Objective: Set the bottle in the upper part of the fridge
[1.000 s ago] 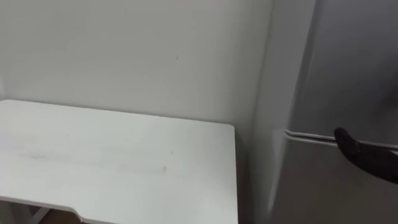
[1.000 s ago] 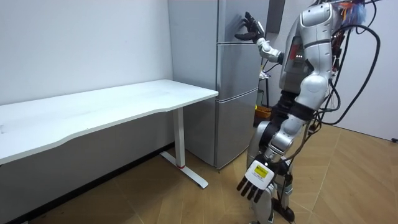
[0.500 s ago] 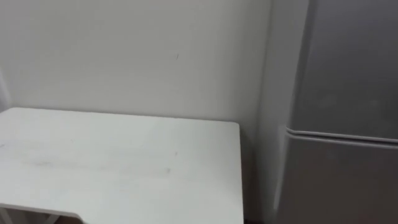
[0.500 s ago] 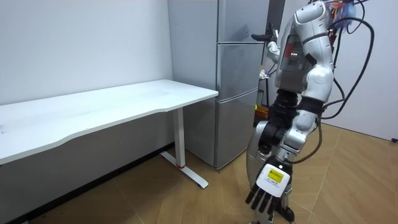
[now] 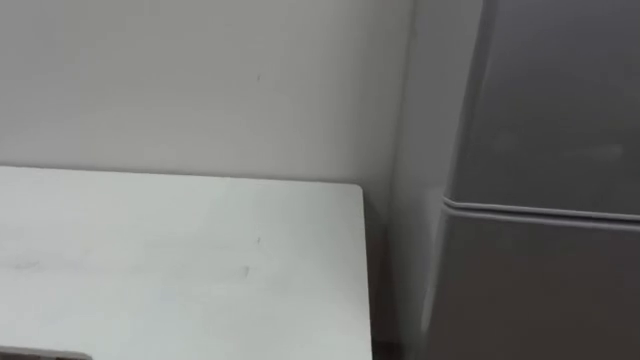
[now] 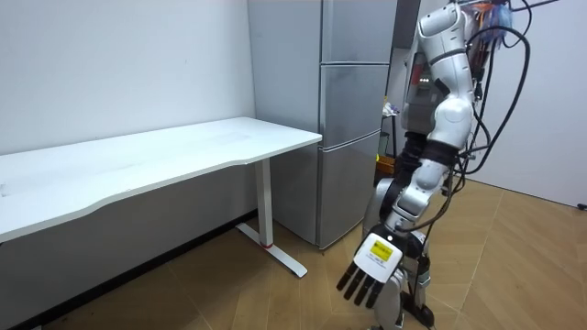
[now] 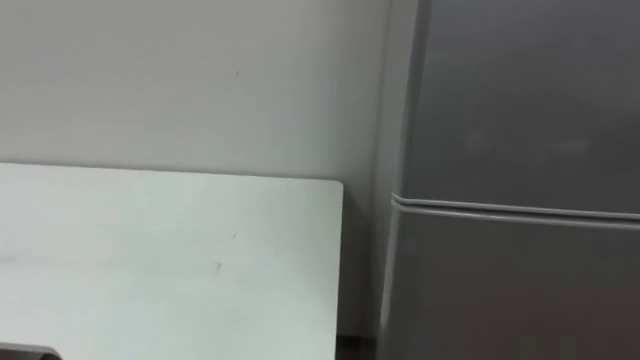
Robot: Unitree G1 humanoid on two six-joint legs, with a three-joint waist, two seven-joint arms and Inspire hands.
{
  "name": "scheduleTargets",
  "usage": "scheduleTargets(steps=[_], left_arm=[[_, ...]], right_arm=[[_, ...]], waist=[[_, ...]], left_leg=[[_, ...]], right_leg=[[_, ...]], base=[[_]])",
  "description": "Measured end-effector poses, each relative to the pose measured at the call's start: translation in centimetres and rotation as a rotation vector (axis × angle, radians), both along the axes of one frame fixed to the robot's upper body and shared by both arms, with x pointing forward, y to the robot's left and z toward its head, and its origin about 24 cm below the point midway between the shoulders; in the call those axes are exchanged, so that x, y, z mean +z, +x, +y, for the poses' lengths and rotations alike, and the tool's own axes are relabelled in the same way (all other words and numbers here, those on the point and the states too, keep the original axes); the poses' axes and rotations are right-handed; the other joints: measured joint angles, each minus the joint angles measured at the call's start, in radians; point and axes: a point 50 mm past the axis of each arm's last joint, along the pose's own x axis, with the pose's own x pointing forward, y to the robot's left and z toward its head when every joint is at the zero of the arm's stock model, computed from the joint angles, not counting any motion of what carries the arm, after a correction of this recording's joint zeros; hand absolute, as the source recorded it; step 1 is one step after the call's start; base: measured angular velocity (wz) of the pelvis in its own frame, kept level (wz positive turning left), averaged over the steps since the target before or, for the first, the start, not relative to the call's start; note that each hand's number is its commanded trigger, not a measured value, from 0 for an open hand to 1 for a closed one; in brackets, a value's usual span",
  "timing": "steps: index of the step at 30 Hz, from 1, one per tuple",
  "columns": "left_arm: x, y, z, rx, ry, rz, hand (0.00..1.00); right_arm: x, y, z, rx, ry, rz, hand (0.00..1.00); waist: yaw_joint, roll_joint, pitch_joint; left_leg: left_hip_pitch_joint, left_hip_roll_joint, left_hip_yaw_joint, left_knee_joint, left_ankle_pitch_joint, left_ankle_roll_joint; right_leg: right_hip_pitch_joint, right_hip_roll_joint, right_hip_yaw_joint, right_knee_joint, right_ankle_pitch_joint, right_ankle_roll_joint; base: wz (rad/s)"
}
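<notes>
Left hand (image 6: 370,268) hangs low beside the robot's leg in the room view. Its fingers are straight, a little spread and pointing down at the floor (image 6: 514,275), with nothing held in them. The robot stands upright on the wooden floor, just in front of the fridge (image 6: 351,119), at the room view's right.

One fridge is in the scene, grey, with three doors: the upper door, the middle door and the lower door (image 5: 540,290). All are closed, with pale seams running between them. The fridge's top is cut off in every view, and the eye views cut off its right side as well.

One white surface (image 5: 180,260) stands to the left of the fridge, against the pale wall (image 5: 200,80). Its right end is just beside the fridge, with a narrow dark gap between the two. One leg (image 6: 264,197) of it shows in the room view, white, with a long foot lying on the floor. The surface's left end runs out of the picture, and the eye views cut off its near edge.

Between the fridge and the robot's legs, low down, a small yellow-orange thing (image 6: 389,163) peeks out, perhaps a bin. Most of it is hidden by the robot. Where the bottle is, I cannot tell from these views.
</notes>
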Motion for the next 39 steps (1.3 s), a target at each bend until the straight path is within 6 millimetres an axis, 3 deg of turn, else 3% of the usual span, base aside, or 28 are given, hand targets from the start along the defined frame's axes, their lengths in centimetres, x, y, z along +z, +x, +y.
scheduleTargets(steps=[4,9,13,19,25,27,29,33,39], left_arm=[[0.0,0.0,0.0,0.032,0.026,-0.011,0.00],[0.0,0.6,0.1,0.059,0.044,-0.034,0.00],[-0.2,0.8,-0.3,0.083,0.036,-0.046,0.00],[-0.4,1.6,-0.8,0.111,0.034,-0.073,0.00],[-1.0,1.7,-2.0,0.096,-0.007,-0.053,0.00],[-1.3,1.3,-2.8,0.083,-0.039,-0.010,0.00],[-1.5,0.9,-3.1,0.059,-0.053,0.031,0.00],[-1.8,1.0,-3.6,0.025,-0.078,0.070,0.00],[-2.0,1.7,-4.1,-0.076,-0.083,0.105,0.00]], right_arm=[[-4.2,-3.0,-0.2,-0.084,0.148,0.122,0.00],[-11.9,-7.5,1.8,-0.230,0.462,0.297,0.00],[-14.8,-9.4,2.9,-0.281,0.570,0.409,0.00],[-19.4,-12.4,5.6,-0.306,0.721,0.664,0.00],[-23.6,-15.2,8.6,-0.151,0.993,0.865,0.00],[-24.8,-16.3,10.0,-0.009,1.108,0.938,0.00],[-25.4,-17.0,11.1,0.098,1.188,0.991,0.00],[-26.4,-16.2,12.6,0.341,1.271,1.070,0.00],[-27.0,-13.3,13.8,0.638,1.252,1.136,0.00]], waist=[[-0.002,0.011,0.0008],[-0.001,0.011,0.0006],[-0.009,0.024,0.0047],[-0.014,0.023,0.0039],[-0.016,0.025,0.0050],[-0.018,0.030,0.0053],[-0.011,0.032,0.0055],[-0.002,0.030,0.0052],[0.003,0.021,0.0065]], left_leg=[[0.000,0.000,0.001,-0.007,0.000,0.000],[0.007,0.000,0.005,-0.012,0.000,0.000],[0.009,-0.001,0.015,-0.019,0.000,0.001],[0.022,-0.001,0.020,-0.023,0.000,0.001],[0.022,-0.001,0.020,-0.019,0.000,0.001],[0.022,-0.001,0.020,-0.014,0.000,0.001],[0.019,-0.001,0.020,-0.014,-0.001,0.001],[0.018,-0.001,0.019,-0.005,-0.001,0.001],[0.017,-0.001,0.011,0.002,-0.001,0.001]], right_leg=[[-0.006,0.001,0.007,0.001,0.000,0.000],[-0.004,0.001,0.015,0.001,0.000,0.000],[-0.005,0.001,0.027,-0.001,-0.001,0.001],[-0.003,0.001,0.036,-0.001,-0.001,0.001],[0.003,0.001,0.035,-0.002,-0.002,0.001],[0.003,0.000,0.034,-0.002,-0.001,0.001],[0.001,0.000,0.034,0.000,-0.003,0.000],[-0.004,-0.002,0.035,0.005,-0.008,0.000],[0.003,-0.001,0.027,0.001,-0.007,-0.001]], base=[[-0.02],[-0.03],[-0.08],[-0.04],[0.00],[0.00],[0.00],[0.00],[0.03]])
